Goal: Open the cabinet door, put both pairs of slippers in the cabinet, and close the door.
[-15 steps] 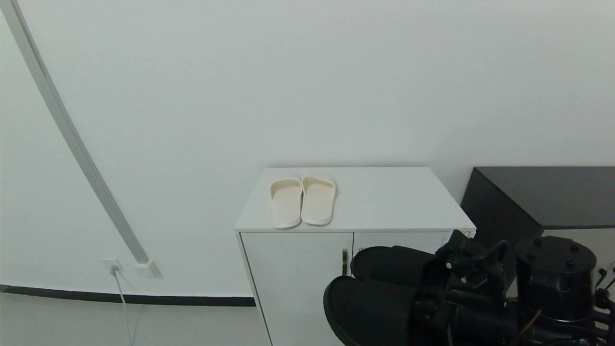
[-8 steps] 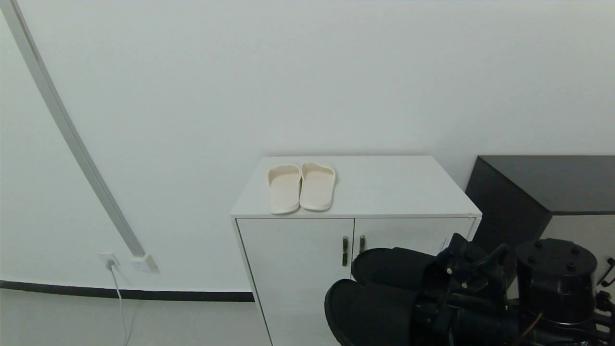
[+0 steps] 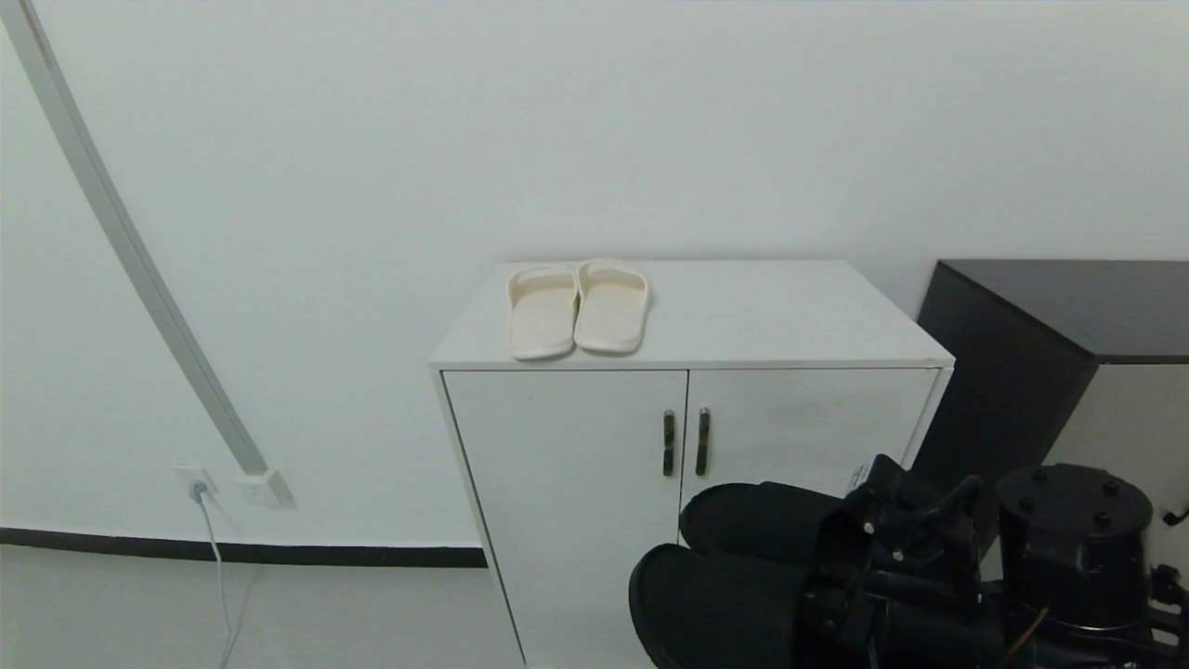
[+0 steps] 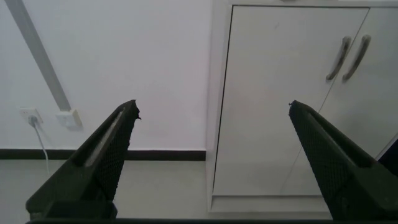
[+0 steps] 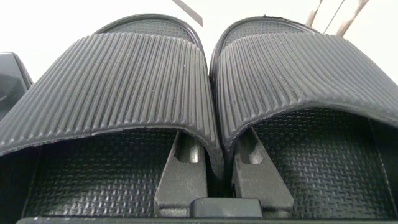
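White laminate cabinet [image 3: 762, 316], head view: two doors, both shut, with paired dark handles [image 3: 668, 442] at the centre seam. No step of the task is finished yet.
- Cream slippers [image 3: 576, 307]: one pair, side by side on the cabinet's top, toward its left front corner. Not yet stowed.
- Black slippers [image 3: 743, 548]: one pair, held low in front of the cabinet's right door, clear of it, by the right claw [image 3: 841, 567].

Left wrist view:
- Left claw [image 4: 212, 106]: fingers spread wide, nothing between them, facing the cabinet's left door [image 4: 273, 93] from a little way off. The handles [image 4: 349, 56] are untouched.

Right wrist view:
- Right claw [image 5: 217, 180]: one finger tucked under each ribbed strap, clamped on the inner edges of the black slippers [image 5: 124, 81], which lie pressed together.

Remaining, by judgement: open a door, most likely with the free left claw; put in the black pair, then the cream pair; shut the door.
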Controlling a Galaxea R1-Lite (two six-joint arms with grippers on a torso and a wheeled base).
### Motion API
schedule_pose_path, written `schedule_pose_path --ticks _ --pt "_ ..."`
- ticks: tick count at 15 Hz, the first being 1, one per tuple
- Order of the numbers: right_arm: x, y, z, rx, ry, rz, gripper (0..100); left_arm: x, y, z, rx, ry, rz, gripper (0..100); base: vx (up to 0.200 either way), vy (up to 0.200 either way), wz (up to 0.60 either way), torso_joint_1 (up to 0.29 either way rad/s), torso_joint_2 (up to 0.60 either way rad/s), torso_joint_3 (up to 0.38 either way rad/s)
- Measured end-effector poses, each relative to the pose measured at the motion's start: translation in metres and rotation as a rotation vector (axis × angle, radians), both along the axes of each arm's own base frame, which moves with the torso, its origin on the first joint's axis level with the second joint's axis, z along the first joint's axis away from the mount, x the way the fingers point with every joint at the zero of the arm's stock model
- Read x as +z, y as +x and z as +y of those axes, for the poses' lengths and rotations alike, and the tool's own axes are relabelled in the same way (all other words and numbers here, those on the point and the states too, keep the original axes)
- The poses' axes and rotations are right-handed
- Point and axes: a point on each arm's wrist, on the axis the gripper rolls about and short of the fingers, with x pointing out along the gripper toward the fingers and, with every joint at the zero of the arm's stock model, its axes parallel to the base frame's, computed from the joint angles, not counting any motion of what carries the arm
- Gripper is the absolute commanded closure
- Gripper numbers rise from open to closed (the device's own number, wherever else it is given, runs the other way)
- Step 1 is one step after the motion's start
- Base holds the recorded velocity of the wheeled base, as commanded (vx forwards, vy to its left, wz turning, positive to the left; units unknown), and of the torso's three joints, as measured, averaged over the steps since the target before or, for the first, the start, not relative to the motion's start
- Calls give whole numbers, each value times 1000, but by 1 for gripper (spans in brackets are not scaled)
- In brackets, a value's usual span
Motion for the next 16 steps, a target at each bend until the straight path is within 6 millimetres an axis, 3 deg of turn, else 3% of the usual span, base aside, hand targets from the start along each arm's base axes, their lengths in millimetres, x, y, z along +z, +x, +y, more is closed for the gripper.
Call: schedule_pose_path --ticks 16 --pt "-5 -2 -1 7 -23 3 100 0 0 0 -4 18 0 0 0 0 0 -137 477 337"
